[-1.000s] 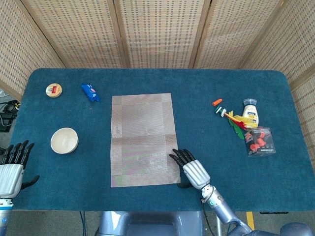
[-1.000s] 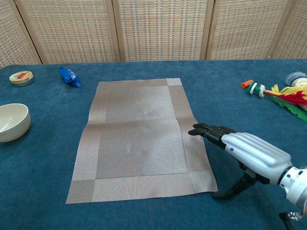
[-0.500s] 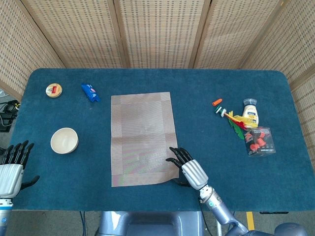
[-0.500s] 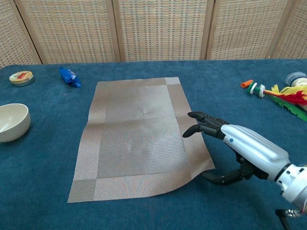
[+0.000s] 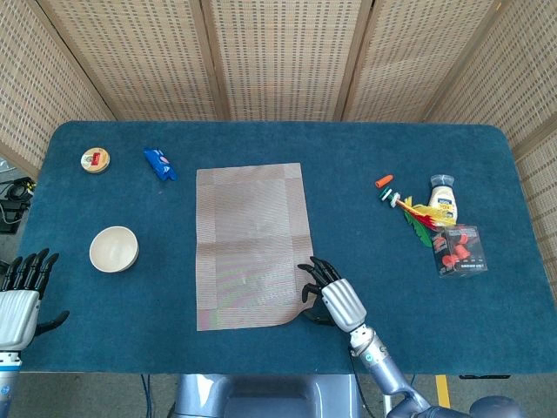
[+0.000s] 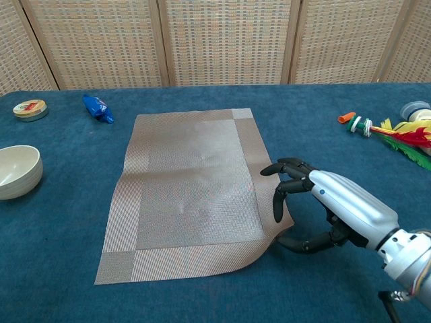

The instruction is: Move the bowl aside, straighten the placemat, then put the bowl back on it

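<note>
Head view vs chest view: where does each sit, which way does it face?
Head view: high above the near edge, looking down on the table; left hand idle at lower left, right hand at the placemat corner.
Chest view: low at the near edge, facing across to the screens; only the right hand shows.
Shared: placemat, bowl, right hand.

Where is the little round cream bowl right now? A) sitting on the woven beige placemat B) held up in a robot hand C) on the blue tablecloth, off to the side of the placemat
C: the small round cream bowl sits on the blue tablecloth, well clear of the woven beige placemat, with neither robot hand touching it.
</note>
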Controlling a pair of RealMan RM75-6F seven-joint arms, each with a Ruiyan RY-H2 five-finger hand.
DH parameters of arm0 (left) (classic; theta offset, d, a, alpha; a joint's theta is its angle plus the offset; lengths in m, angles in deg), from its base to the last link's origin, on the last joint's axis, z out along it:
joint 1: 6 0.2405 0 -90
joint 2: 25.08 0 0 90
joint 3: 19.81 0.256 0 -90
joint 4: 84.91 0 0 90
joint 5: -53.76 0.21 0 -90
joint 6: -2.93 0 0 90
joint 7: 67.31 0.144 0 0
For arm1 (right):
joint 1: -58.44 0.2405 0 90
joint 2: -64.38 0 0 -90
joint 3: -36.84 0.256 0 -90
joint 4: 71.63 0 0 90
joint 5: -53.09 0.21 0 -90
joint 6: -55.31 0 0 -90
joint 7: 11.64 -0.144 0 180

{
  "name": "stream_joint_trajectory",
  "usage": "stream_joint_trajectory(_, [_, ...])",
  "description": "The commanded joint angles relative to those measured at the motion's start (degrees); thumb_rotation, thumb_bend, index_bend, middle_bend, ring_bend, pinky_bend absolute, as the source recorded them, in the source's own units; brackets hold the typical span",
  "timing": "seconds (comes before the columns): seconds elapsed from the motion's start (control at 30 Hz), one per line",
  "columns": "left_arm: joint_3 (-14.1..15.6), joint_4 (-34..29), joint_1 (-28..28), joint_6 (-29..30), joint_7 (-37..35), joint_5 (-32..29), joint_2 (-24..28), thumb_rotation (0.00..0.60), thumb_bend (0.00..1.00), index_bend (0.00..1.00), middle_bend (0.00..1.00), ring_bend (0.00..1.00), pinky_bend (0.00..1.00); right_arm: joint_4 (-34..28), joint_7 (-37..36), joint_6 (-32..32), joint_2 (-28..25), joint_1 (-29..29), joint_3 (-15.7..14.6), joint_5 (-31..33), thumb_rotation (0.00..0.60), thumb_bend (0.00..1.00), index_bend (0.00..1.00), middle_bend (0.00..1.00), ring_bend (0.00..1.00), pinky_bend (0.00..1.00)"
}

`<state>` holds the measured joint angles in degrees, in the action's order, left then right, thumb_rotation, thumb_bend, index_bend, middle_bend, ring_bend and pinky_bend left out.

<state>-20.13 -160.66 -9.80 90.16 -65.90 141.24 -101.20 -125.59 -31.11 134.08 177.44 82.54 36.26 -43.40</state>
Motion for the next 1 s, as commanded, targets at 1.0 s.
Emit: stream_joint_trajectory(1.0, [0.1,-0.3,0.1,0.2,-0.5,0.9,0.1,0.600,0.13,0.01,0.00,0.00,0.00,-6.0,2.7,5.2,-6.0,-3.0,-1.5,-0.4,0.600,0.61,0.64,0.25,0.11,0.16])
